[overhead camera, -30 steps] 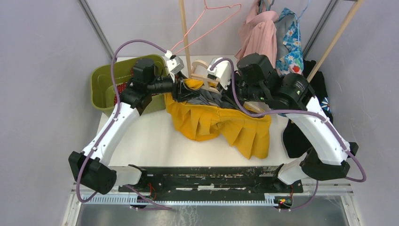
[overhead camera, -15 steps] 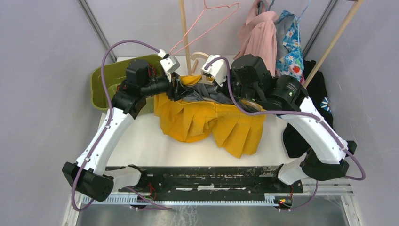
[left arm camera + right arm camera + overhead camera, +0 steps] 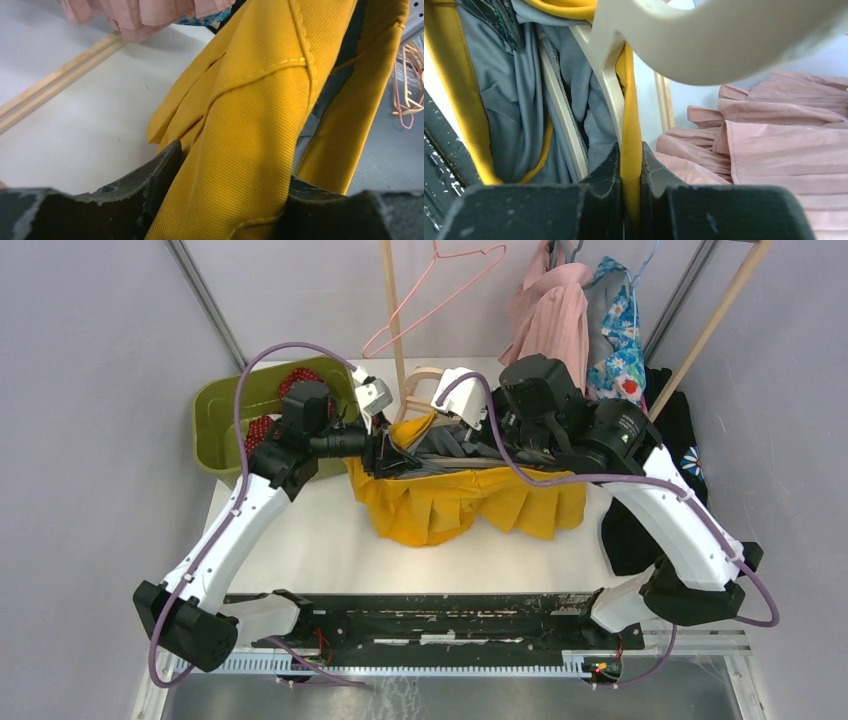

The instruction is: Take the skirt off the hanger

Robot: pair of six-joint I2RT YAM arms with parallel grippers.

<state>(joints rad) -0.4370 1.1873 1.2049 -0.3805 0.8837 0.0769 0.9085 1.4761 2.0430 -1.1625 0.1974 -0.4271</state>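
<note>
- The yellow skirt (image 3: 470, 505) hangs between the two arms, over the white table (image 3: 300, 540).
- Its bottom edge hangs free above the table.
- The left gripper (image 3: 230, 200) has its jaws partly open around a thick fold of the skirt's top and holds it.
- The right gripper (image 3: 629, 170) has its jaws almost closed, pinching the thin yellow edge.
- The cream hanger (image 3: 724, 45) is still inside the skirt's top, by the grey lining.
- A green bin (image 3: 215, 415) sits to the left.
- A pink dress (image 3: 555, 325) hangs behind.
</note>
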